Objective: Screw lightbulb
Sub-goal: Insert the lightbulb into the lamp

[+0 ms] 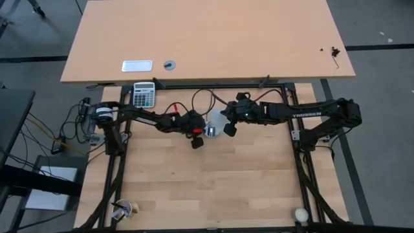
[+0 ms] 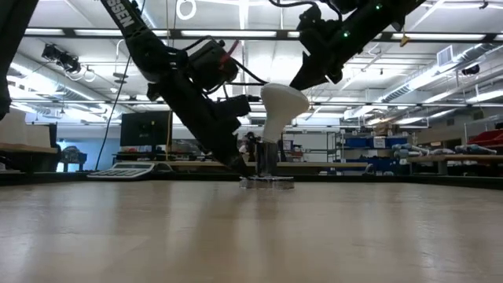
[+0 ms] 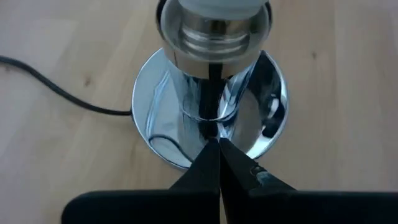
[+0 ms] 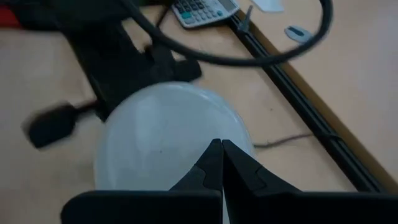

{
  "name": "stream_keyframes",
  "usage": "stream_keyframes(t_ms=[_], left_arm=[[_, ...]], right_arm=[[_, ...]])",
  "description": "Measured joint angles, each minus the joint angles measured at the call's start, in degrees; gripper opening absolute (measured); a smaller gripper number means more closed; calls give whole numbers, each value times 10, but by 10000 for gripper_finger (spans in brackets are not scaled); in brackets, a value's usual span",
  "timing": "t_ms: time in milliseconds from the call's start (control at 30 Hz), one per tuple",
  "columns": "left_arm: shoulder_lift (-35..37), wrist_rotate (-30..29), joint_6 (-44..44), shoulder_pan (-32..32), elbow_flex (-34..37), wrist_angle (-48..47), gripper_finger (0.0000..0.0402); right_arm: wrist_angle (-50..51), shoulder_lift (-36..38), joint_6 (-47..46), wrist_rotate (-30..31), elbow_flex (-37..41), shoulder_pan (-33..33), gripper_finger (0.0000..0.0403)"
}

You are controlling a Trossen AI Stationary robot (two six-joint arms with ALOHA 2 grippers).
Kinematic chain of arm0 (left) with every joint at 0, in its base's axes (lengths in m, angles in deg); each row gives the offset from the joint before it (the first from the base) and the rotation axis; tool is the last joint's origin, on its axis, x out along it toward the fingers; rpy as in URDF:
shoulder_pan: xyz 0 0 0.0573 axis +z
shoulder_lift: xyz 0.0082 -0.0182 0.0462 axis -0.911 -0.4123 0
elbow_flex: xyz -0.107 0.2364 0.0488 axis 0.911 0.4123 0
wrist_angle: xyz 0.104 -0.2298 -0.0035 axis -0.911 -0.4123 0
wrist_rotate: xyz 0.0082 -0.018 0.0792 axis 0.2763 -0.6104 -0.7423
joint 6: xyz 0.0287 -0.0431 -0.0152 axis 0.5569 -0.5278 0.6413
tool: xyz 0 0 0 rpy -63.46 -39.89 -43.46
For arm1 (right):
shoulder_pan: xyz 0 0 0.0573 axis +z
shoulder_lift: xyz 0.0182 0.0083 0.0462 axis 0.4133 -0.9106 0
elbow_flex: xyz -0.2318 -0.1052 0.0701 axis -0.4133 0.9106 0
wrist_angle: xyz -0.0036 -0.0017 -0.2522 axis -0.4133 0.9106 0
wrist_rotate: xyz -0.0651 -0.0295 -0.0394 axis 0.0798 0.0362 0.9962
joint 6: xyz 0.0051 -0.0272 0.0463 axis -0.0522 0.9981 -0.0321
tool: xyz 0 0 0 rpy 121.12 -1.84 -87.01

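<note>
The lightbulb stood upright in the silver socket mid-surface. The left gripper, fingers pressed together, met the socket's stem; the right gripper, likewise closed and empty, touched the dome. Sideways pressure could probably tip the socket or cross-thread the bulb.

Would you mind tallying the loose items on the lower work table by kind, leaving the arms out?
Lightbulb: 1
Silver socket: 1
Calculator: 1
Cream ball: 1
Cream roll: 1
Total: 5
</note>
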Motion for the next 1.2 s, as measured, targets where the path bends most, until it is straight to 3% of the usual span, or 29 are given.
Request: stream_keyframes(t_ms=[167,667,1200], left_arm=[[18,6,7,-5,2,-33,0],[11,15,1,-5,2,4,0],[11,25,4,-5,0,37,0]], right_arm=[[-9,-1,-1,-3,1,8,8],[-73,-2,2,-50,1,8,9],[-101,-12,3,-52,0,2,9]])
